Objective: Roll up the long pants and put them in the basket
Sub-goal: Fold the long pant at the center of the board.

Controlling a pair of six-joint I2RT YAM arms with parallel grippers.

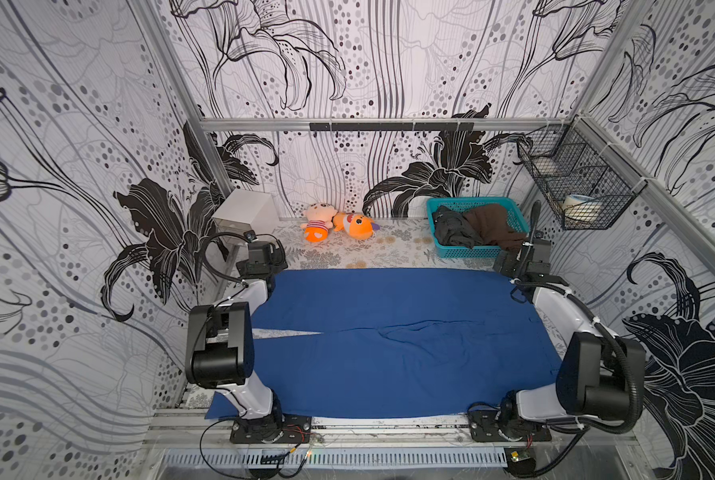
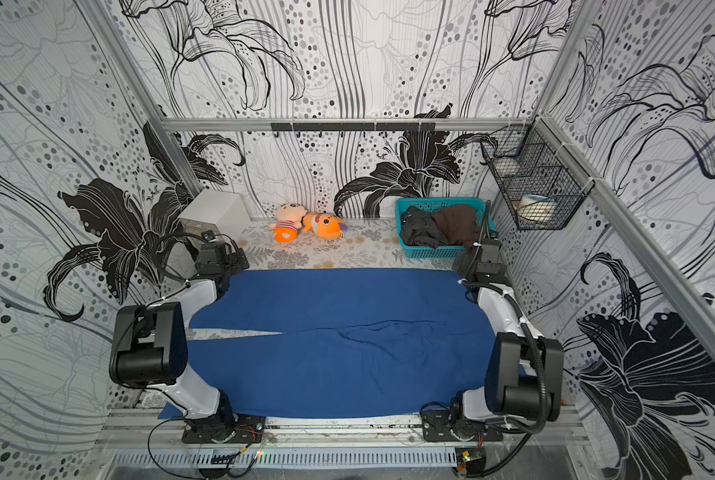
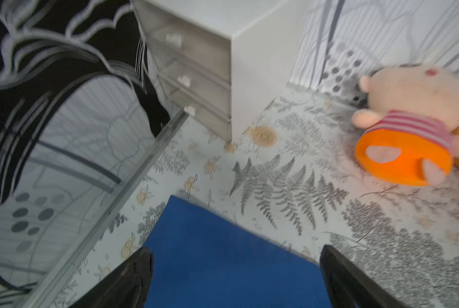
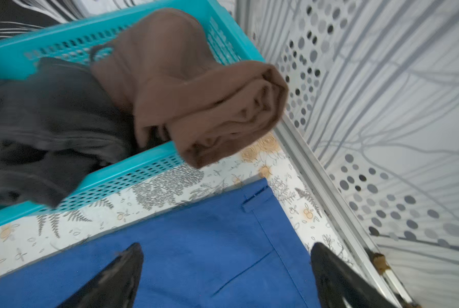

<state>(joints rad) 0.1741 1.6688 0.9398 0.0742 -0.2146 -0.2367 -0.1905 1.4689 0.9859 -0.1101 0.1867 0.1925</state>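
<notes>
Both top views: we saw the long pants (image 1: 389, 340) (image 2: 339, 345) lying flat, unrolled, on the surface (image 1: 389, 249). Left wrist: left fingers (image 3: 132, 280) stood released over a pants corner. Right wrist: right fingers (image 4: 116, 277) were released over the waist corner.

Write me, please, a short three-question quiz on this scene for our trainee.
1. True or false: the long pants lie unrolled on the table.
2. The teal basket holds: A shoes; B a dark grey garment and a brown garment; C books.
3. Fill in: the left claw and right claw are both ____.
Key: 1 true; 2 B; 3 open.
</notes>
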